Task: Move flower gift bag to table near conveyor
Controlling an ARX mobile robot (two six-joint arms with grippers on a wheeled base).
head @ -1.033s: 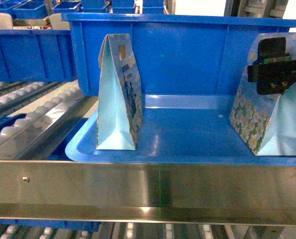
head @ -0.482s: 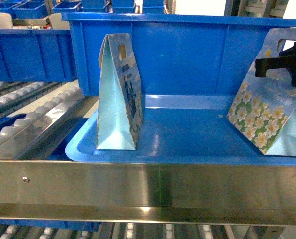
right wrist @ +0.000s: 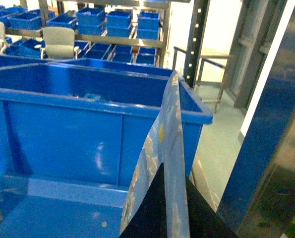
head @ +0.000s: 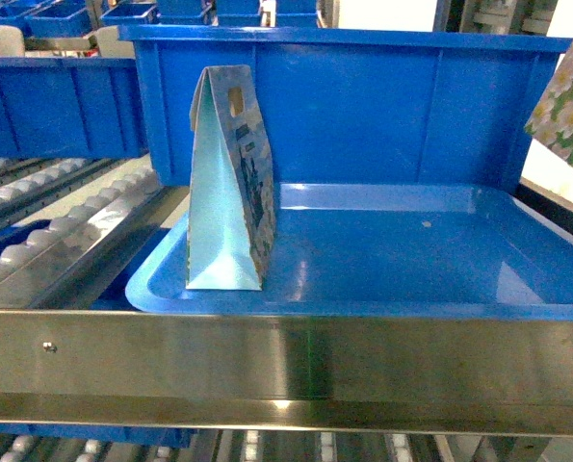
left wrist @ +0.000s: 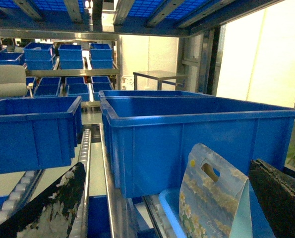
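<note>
Flower bag [head: 567, 96]: only a corner of its daisy-printed side shows in the head view, at the 3 o'clock edge of the frame, raised clear above the blue tray [head: 411, 260] and touching nothing there. In the right wrist view the same bag [right wrist: 169, 148] stands edge-on, its top fold rising at 12 o'clock from the right pincer [right wrist: 174, 210], whose dark fingers [right wrist: 149, 213] press on both faces of the bag near the bottom of the frame; the pincer is clenched on the bag. Behind it sits a deep blue bin [right wrist: 88, 109]. A second bag [head: 230, 183], pale blue with a handle cut-out, stands upright on the tray towards 9 o'clock, well apart from the flower bag. The left wrist view shows this second bag [left wrist: 214, 198] at 5 o'clock, just in front of the bin. Left pincer [left wrist: 177, 218]: two dark fingers [left wrist: 48, 208] enter from the lower corners with a wide gap between them, holding nothing; it is released. The conveyor [head: 65, 226] lies at 9 o'clock of the tray, its white rollers set between metal rails, and a steel rail [head: 286, 361] crosses the head view at 6 o'clock. The worktop is not in view.
</note>
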